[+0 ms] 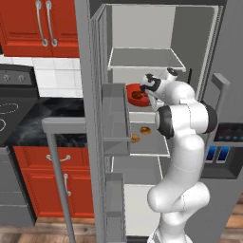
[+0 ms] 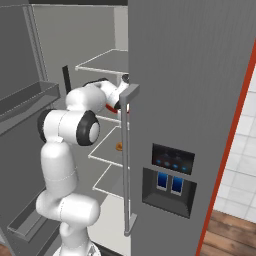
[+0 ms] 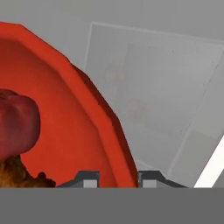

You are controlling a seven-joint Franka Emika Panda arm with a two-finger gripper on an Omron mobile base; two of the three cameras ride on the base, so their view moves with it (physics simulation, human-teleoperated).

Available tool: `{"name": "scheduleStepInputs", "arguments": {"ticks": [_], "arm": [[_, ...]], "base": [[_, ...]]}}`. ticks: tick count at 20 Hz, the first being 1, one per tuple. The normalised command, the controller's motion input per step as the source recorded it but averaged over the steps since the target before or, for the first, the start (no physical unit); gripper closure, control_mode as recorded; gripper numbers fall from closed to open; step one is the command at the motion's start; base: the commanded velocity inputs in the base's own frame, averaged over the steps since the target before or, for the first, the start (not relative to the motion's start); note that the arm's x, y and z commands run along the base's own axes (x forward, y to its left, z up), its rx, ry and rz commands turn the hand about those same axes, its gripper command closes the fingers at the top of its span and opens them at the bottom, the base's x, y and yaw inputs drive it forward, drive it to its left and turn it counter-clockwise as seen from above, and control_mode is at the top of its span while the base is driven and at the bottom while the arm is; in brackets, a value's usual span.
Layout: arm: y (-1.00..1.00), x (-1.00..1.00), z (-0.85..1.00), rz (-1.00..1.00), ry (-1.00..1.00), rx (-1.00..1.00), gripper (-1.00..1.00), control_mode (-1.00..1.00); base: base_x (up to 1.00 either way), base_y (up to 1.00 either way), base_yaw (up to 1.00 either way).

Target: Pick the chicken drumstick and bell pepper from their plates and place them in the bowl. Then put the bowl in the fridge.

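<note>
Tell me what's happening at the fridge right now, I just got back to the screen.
The white arm is reaching into the open grey stainless-steel fridge, its gripper pinched on the rim of the glossy red-orange bowl at a middle shelf. Inside the bowl sit the small red bell pepper and the brown-orange chicken drumstick. Two small round tan-brown food items lie on the shelf below. Whether the bowl rests on its shelf yet is unclear.

- Red-orange bowl (image 1: 134, 93) sitting upright inside open grey fridge (image 1: 190, 33), at a mid shelf's front edge.
- Red bell pepper (image 3: 17, 122) & brown drumstick (image 3: 13, 175) lying touching in bowl's hollow.
</note>
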Motion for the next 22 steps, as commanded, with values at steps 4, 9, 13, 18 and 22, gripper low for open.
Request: {"name": "scheduleStepInputs", "arguments": {"ticks": [4, 9, 13, 18, 22], "arm": [[0.0, -0.12, 0.06, 0.0, 0.0, 0.07, -1.0, -1.0], [0.0, -0.4, 0.08, 0.01, -0.01, 0.04, -1.0, -1.0], [0.0, -0.68, 0.14, 0.02, -0.05, 0.0, -1.0, -1.0], [0.0, -0.84, 0.14, 0.0, -0.1, 0.0, -1.0, -1.0], [0.0, -0.91, 0.04, 0.0, -0.1, -0.02, -1.0, -1.0]], "base": [[0.0, 0.0, 0.0], [0.0, 0.0, 0.0], [0.0, 0.0, 0.0], [0.0, 0.0, 0.0], [0.0, 0.0, 0.0]]}}
